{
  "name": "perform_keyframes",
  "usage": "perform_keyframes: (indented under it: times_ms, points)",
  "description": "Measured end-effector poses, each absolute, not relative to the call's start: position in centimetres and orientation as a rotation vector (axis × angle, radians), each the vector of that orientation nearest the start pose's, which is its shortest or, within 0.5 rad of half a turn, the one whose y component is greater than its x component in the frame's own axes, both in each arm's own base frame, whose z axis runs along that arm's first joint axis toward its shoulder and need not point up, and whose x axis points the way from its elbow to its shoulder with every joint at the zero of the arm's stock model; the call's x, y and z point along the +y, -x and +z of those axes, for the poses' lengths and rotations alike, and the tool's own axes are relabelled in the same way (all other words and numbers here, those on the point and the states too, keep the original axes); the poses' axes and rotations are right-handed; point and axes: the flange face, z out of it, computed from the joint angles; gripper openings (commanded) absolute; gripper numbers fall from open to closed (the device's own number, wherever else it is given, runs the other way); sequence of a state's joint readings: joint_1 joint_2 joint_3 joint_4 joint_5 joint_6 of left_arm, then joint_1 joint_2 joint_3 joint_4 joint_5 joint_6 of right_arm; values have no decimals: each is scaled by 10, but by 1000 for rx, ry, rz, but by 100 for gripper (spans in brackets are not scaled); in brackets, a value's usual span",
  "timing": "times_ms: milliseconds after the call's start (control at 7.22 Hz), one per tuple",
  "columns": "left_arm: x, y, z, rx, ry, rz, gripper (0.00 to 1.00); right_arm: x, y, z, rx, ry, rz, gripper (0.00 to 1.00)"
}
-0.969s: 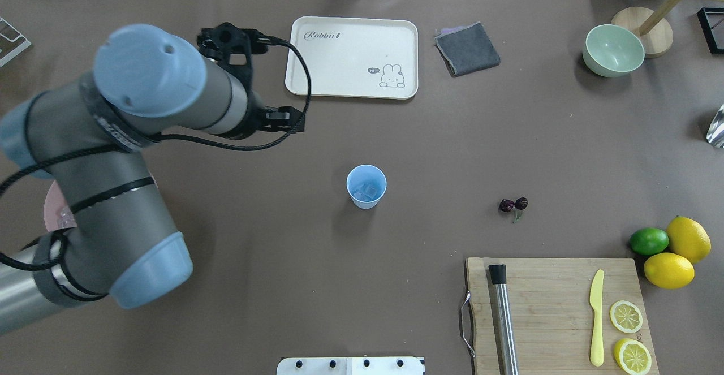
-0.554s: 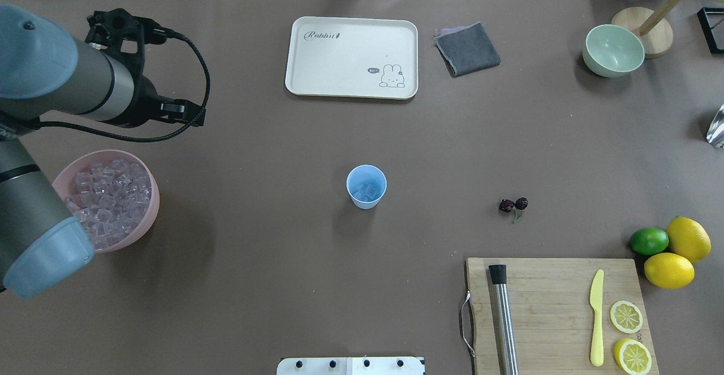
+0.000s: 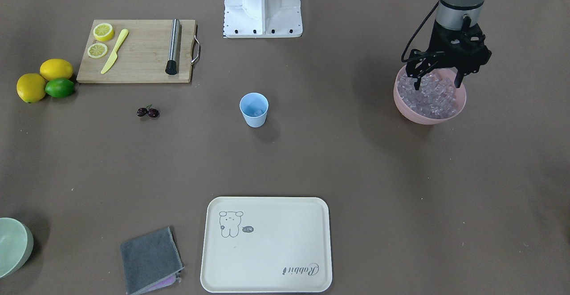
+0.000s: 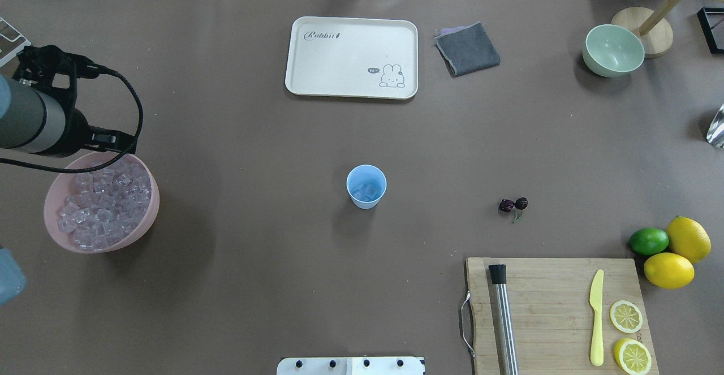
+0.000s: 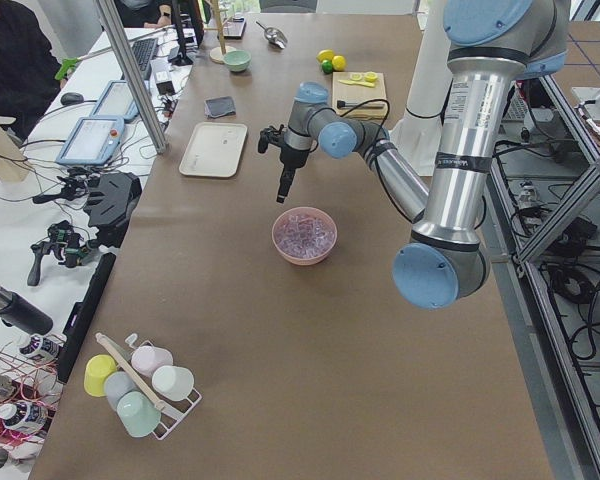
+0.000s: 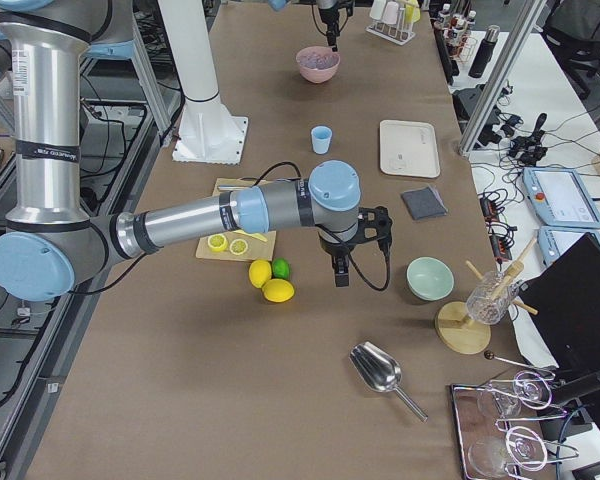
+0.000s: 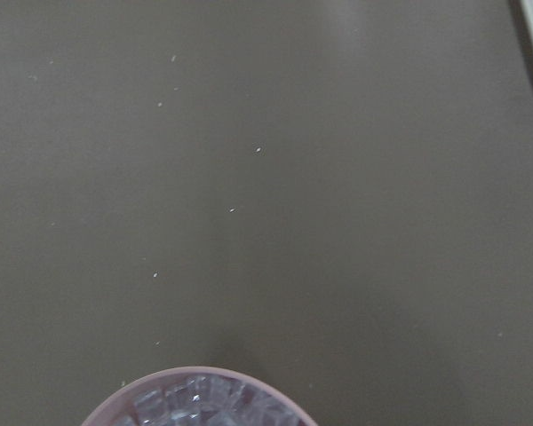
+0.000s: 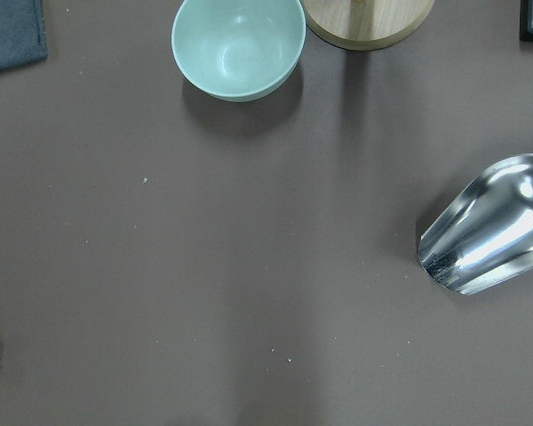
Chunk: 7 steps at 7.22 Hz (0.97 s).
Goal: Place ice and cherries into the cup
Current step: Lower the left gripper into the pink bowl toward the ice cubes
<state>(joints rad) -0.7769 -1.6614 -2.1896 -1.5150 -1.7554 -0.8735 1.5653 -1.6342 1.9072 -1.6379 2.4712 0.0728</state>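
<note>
Clear ice [image 3: 431, 95] sat heaped in the pink bowl [image 3: 412, 110] at frame right, the left claw [image 3: 437, 82] spread open just above.
It looked hard and slick: pinch flat faces. The cup [image 3: 254, 110] stood mid-frame; the cherries [image 3: 148, 112] lay left, soft, stems frail. The right claw [image 6: 340, 275]: could not tell.

The light blue cup [image 4: 366, 186] stands upright on the middle of the tabletop [image 4: 254, 137], a few clear ice cubes [image 4: 365, 192] inside. The dark cherries [image 4: 513, 205] lie well apart from it.
</note>
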Motion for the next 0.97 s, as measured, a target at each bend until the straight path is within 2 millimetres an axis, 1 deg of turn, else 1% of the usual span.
perform_keyframes:
  times_ms: [138,277,415,554,831,969]
  points:
    - [-405,-249,372,612,-305,-32,97,-461,-52,522,-904,-154,-30,100]
    - [-398,-243,393,623,-285,-78,90,-461,-52,523,-905,-152,-30,100]
    - [-394,-244,405,628,-260,-129,89,-460,-52,523,-906,-150,-29,100]
    - [-391,-245,409,639,-239,-152,82,-459,-52,524,-906,-148,-28,100]
    - [-382,-247,397,703,-187,-154,81,-456,-51,529,-915,-137,-25,100]
    - [-379,-251,392,722,-168,-163,81,-453,-50,530,-929,-132,-25,100]
